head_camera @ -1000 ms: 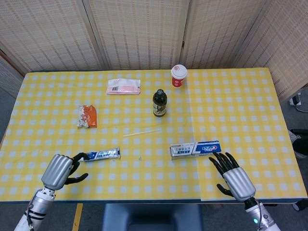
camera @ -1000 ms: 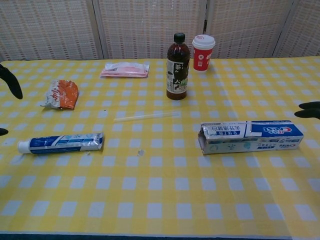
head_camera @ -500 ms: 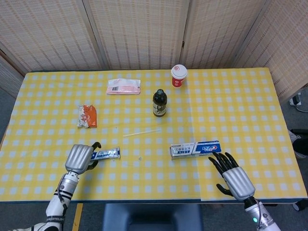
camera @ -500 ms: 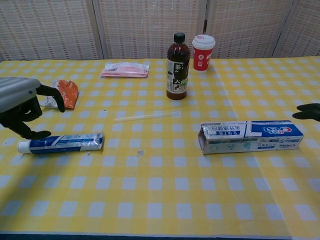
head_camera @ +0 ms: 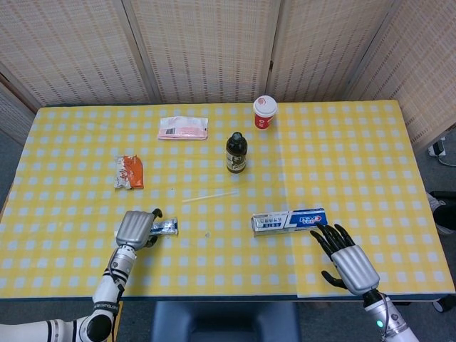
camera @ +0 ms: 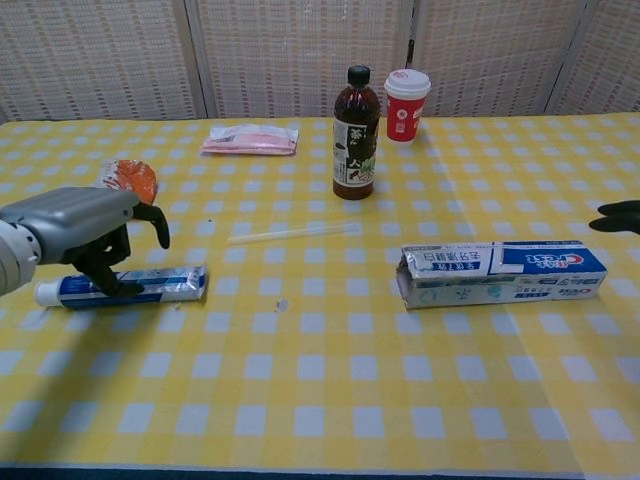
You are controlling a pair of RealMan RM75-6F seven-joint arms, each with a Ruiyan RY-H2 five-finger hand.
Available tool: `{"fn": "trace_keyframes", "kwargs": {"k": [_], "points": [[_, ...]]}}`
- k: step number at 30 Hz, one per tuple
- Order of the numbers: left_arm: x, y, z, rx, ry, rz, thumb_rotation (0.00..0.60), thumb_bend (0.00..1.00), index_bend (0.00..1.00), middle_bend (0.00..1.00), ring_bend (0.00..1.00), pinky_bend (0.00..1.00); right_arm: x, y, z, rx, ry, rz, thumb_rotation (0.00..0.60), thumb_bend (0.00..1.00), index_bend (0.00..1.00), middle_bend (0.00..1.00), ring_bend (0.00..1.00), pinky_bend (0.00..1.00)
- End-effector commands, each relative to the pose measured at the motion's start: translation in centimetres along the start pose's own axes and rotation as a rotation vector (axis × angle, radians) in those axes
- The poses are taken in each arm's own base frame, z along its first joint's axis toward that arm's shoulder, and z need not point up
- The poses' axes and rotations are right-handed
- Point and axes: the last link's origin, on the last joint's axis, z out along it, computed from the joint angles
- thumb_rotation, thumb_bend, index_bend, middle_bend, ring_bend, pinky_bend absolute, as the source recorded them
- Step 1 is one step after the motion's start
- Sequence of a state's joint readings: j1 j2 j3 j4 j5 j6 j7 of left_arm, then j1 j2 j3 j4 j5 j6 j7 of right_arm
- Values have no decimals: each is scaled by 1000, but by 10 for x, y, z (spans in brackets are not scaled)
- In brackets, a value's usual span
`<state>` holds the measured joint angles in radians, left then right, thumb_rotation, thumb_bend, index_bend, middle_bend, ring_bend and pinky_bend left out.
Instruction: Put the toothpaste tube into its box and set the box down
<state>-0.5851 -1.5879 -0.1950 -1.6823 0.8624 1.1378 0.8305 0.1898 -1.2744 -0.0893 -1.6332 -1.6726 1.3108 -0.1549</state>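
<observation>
My left hand point(camera: 75, 228) hovering over the toothpaste tube point(camera: 125, 287), fingers curled apart, my right hand point(head_camera: 347, 261) spreading its fingers beside the box point(camera: 500, 272), bottle point(camera: 354, 134), cup point(camera: 406, 104), straw point(camera: 294, 232) sitting behind.

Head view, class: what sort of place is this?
Probably an indoor test or demonstration space: a table under a yellow checked cloth, woven screens closing it in, and robot hands over scattered household items.

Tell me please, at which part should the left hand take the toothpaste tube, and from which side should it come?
I would grip the toothpaste tube around its middle, coming from above. It lies flat along the table, cap end towards the robot's left, so fingers can close across its narrow width. The left hand is already over it.
</observation>
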Motion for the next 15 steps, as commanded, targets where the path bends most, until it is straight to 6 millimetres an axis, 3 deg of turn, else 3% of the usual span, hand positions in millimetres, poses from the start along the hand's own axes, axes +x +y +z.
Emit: {"fn": "trace_keyframes", "kwargs": {"k": [1,15], "points": [[-4,4,4,4,-12,9,600,329,373,1000,1000,1000,0,0,0,1,0,1,600,302,0,0,0,0],[-15,2,14,22,-44,31,600,324,379,1000,1000,1000,1,1,1,-2,-1,7,600,302,0,0,0,0]]}}
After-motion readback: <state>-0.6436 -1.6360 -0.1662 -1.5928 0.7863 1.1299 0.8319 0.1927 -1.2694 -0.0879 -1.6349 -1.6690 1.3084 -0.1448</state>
